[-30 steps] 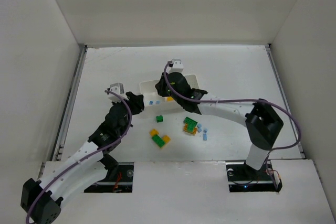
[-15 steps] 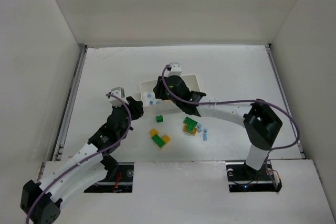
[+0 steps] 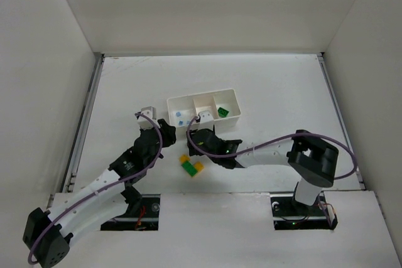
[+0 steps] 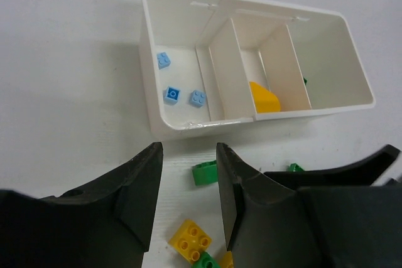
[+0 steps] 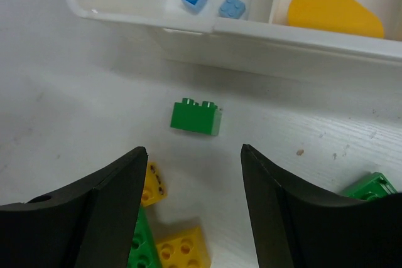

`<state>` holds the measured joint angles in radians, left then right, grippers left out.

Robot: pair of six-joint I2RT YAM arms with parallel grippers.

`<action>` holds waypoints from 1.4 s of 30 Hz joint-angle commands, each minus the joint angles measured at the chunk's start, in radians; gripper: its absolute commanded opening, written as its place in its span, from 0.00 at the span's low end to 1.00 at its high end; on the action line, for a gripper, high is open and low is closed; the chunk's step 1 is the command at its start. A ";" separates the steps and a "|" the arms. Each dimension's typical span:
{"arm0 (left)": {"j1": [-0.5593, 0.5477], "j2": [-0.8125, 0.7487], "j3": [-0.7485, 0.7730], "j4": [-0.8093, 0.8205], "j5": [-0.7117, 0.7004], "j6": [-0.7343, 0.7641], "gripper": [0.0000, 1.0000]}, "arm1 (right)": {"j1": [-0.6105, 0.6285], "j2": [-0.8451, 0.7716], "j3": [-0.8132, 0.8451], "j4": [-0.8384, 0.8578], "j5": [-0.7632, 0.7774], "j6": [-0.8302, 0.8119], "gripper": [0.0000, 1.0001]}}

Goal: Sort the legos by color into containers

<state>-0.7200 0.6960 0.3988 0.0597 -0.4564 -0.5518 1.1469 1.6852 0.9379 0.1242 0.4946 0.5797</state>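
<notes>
The white tray [image 3: 233,95] has three containers: pale blue legos [image 4: 171,95] in the left one, a yellow piece [image 5: 333,12] in the middle, a green one [image 3: 222,112] in the right. A loose green lego [image 5: 195,117] lies just in front of the tray. My right gripper [image 5: 193,155] hangs open and empty above the table just short of it. My left gripper [image 4: 188,149] is open with nothing between its fingers; a yellow lego [image 4: 190,240] lies below it. In the top view the left gripper [image 3: 164,128] and right gripper [image 3: 200,137] stand close together.
A cluster of yellow and green legos [image 3: 191,166] lies on the near side of both grippers. Another green lego [image 5: 370,189] shows at the right of the right wrist view. The right arm [image 4: 352,174] lies low across the table, close beside the left gripper.
My right gripper has pulled back from above the tray toward the near side and opened wide; the yellow piece lies in the middle container. My left gripper has edged right toward the loose legos.
</notes>
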 commanded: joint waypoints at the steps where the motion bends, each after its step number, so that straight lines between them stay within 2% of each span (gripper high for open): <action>1: -0.020 -0.027 0.003 -0.023 -0.007 -0.011 0.37 | -0.003 0.066 0.055 0.066 0.047 0.002 0.66; 10: -0.017 -0.085 -0.020 -0.112 -0.016 -0.036 0.37 | -0.002 0.202 0.128 0.121 0.104 -0.007 0.61; 14: -0.015 -0.092 -0.035 -0.106 -0.016 -0.040 0.37 | -0.002 0.232 0.145 0.120 0.116 -0.014 0.47; 17: -0.008 -0.082 -0.029 -0.110 -0.007 -0.037 0.37 | -0.002 0.228 0.139 0.115 0.127 -0.012 0.30; 19: -0.012 -0.079 -0.029 -0.112 -0.002 -0.033 0.37 | 0.006 0.185 0.115 0.109 0.131 -0.012 0.26; 26: -0.064 -0.030 -0.021 -0.156 0.060 -0.039 0.37 | 0.046 -0.194 -0.033 0.074 0.136 -0.021 0.25; 29: -0.109 0.034 0.003 -0.172 0.055 -0.048 0.37 | -0.017 -0.301 -0.057 0.049 0.133 -0.049 0.26; 35: -0.193 0.122 0.017 -0.170 0.024 -0.091 0.37 | -0.238 -0.288 -0.047 0.051 0.114 -0.136 0.27; 42: -0.238 0.187 0.032 -0.182 -0.007 -0.128 0.40 | -0.370 -0.177 0.021 0.075 0.032 -0.169 0.27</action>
<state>-0.9466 0.8619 0.3836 -0.1158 -0.4282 -0.6357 0.7956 1.4914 0.9020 0.1741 0.5663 0.4473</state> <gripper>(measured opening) 0.390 0.438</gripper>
